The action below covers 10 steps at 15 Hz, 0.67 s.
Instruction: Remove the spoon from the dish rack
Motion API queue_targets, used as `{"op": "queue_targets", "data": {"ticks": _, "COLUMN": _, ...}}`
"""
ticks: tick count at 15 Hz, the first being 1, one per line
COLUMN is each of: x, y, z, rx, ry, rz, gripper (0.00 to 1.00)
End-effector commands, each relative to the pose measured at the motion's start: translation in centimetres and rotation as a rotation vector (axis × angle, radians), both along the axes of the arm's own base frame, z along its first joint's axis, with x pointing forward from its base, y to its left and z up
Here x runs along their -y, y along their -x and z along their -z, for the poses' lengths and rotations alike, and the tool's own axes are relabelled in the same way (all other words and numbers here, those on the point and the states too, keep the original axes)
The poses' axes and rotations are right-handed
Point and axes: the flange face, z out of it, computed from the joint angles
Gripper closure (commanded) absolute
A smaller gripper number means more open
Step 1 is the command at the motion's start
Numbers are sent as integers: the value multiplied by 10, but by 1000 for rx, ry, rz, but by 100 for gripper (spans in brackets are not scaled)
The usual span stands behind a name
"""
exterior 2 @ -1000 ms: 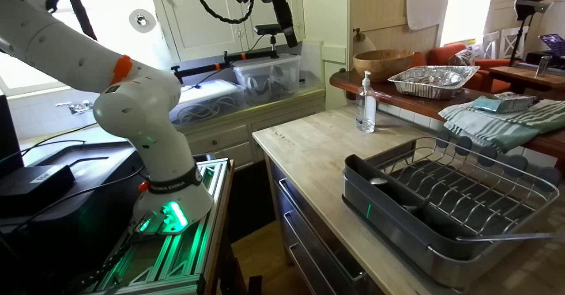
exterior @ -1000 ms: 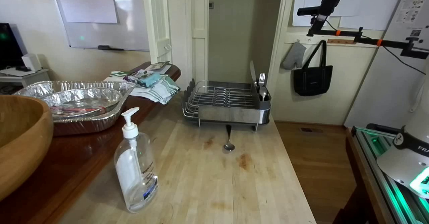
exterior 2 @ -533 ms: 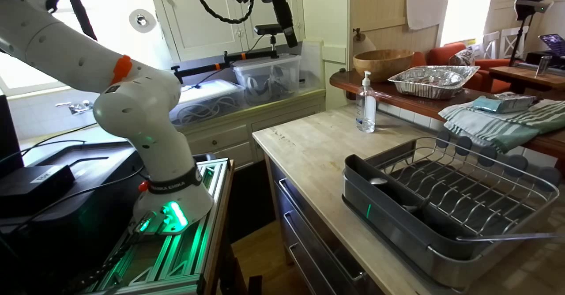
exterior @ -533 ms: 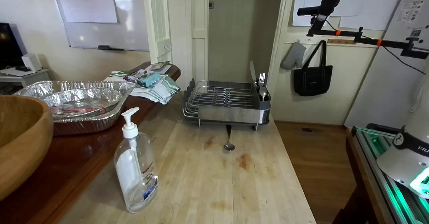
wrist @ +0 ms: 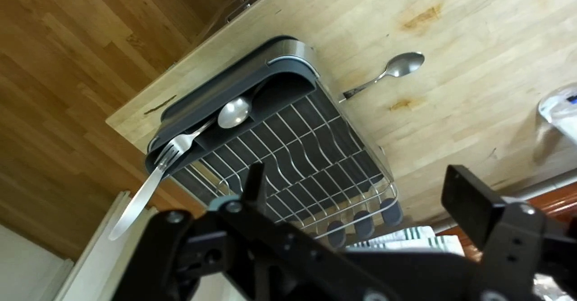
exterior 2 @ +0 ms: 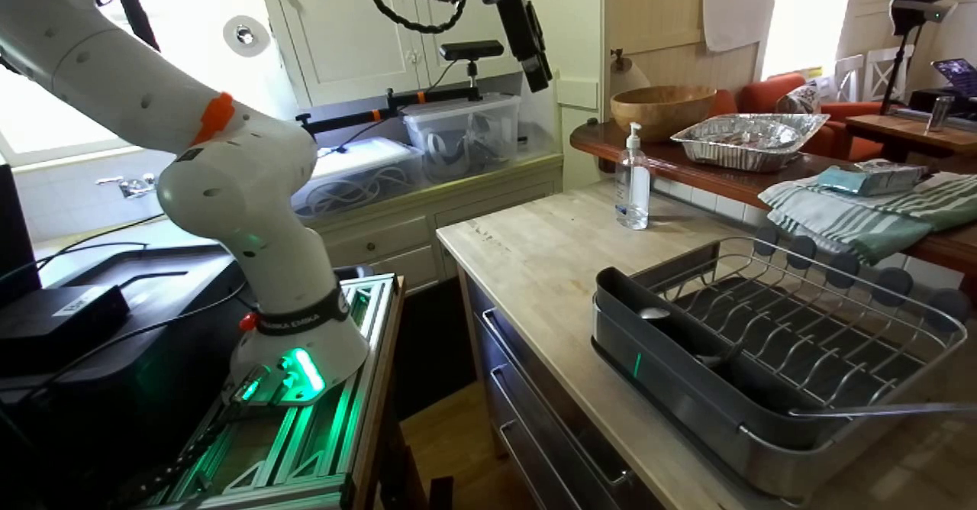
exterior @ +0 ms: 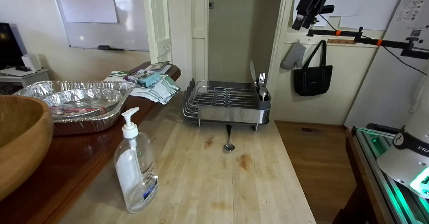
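The dish rack (exterior: 231, 114) stands on the wooden counter, also in an exterior view (exterior 2: 687, 392) and the wrist view (wrist: 311, 159). A spoon (wrist: 234, 112) stands bowl up in the rack's dark utensil holder; its bowl shows in both exterior views (exterior: 263, 92) (exterior 2: 654, 313), its handle mostly hidden. Another spoon (wrist: 405, 64) lies on the counter beside the rack, also in an exterior view (exterior: 229, 146). My gripper (wrist: 356, 177) is open and empty, its fingers wide apart, above the counter. It hangs high in both exterior views (exterior: 297, 25) (exterior 2: 539, 82), away from the rack.
A fork (wrist: 180, 143) and a knife (wrist: 139, 202) share the holder. A soap bottle (exterior: 137, 173) stands on the counter (exterior: 214, 190). Foil trays (exterior: 83, 125), a wooden bowl (exterior: 25, 143) and striped towels (exterior: 157, 90) lie on the raised ledge. A camera arm (exterior 2: 366, 117) is near the gripper.
My gripper has moved slightly left in an exterior view, and slightly right in another. The rack, spoons and other objects have not moved.
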Motion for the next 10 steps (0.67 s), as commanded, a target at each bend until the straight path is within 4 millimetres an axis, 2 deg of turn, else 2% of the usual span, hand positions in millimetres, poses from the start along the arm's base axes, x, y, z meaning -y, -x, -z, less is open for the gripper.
{"op": "queue_targets", "data": {"ticks": 1, "x": 35, "y": -36, "z": 19, "rx": 6, "ry": -83, "rz": 35, "gripper": 0}}
{"op": "queue_targets", "data": {"ticks": 6, "x": 75, "y": -67, "z": 55, "rx": -31, "ry": -116, "rz": -66, "gripper": 0}}
{"op": "queue_targets", "data": {"ticks": 10, "x": 101, "y": -81, "z": 85, "rx": -95, "ry": -96, "rz": -200, "gripper": 0}}
